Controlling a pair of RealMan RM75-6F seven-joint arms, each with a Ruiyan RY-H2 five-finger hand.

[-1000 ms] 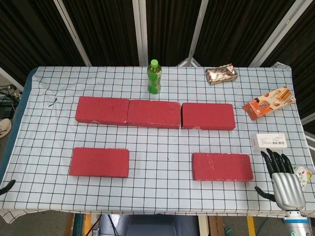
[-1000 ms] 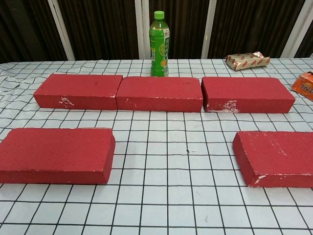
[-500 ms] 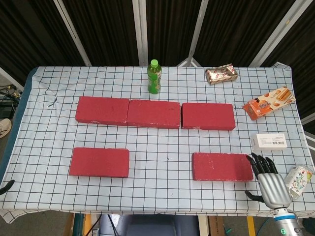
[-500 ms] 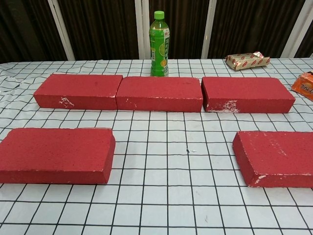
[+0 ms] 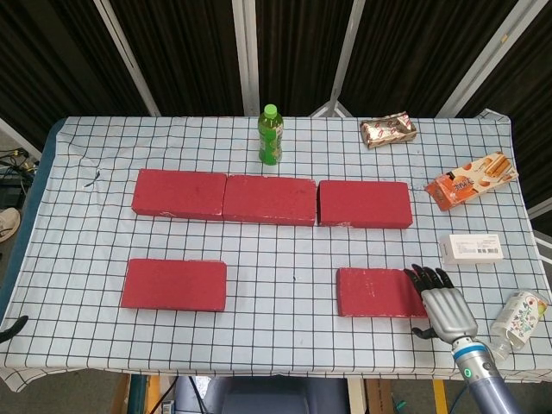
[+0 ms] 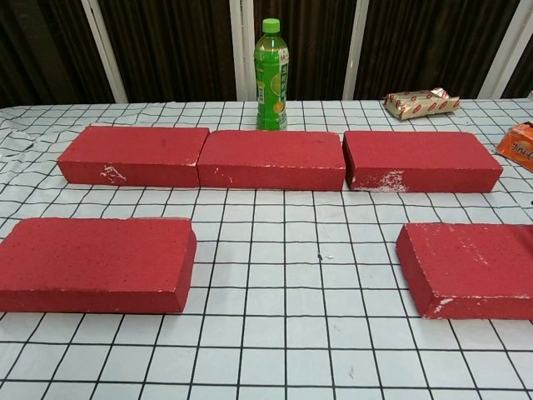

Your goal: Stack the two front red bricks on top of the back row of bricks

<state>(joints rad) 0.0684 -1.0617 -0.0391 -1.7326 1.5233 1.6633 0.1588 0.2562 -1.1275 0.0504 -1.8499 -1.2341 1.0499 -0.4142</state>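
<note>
So the table [image 5: 78,155] has that black-and-white grid cloth on it, and three red bricks sit in a back row: the back left brick [image 5: 178,193] and the back middle brick [image 5: 269,199] are butted end to end, touching, while the back right brick [image 5: 365,203] sits just beside them with a thin gap. Nothing is stacked on that row yet. The two front bricks are both flat on the cloth, well apart from each other: the front left brick [image 5: 174,284] down on the left side, and the front right brick [image 5: 381,291] on the right. The right hand [image 5: 442,301] is over the right end of that front right brick, fingers spread and pointing away from the robot, fingertips overlapping the brick's end from the head view. It isn't holding anything as far as I can see, though I can't tell whether it's actually touching the brick or just above it. The chest view doesn't show it at all. Of the left hand [image 5: 12,327] only a dark bit shows at the left edge of the head view, so I can't tell how its fingers lie. Other stuff: a green bottle [image 5: 270,135] standing upright behind the back row, a shiny snack packet [image 5: 388,130] near the far edge, an orange biscuit pack [image 5: 471,180], a small white box [image 5: 471,249], and a clear bottle lying near the right edge.
</note>
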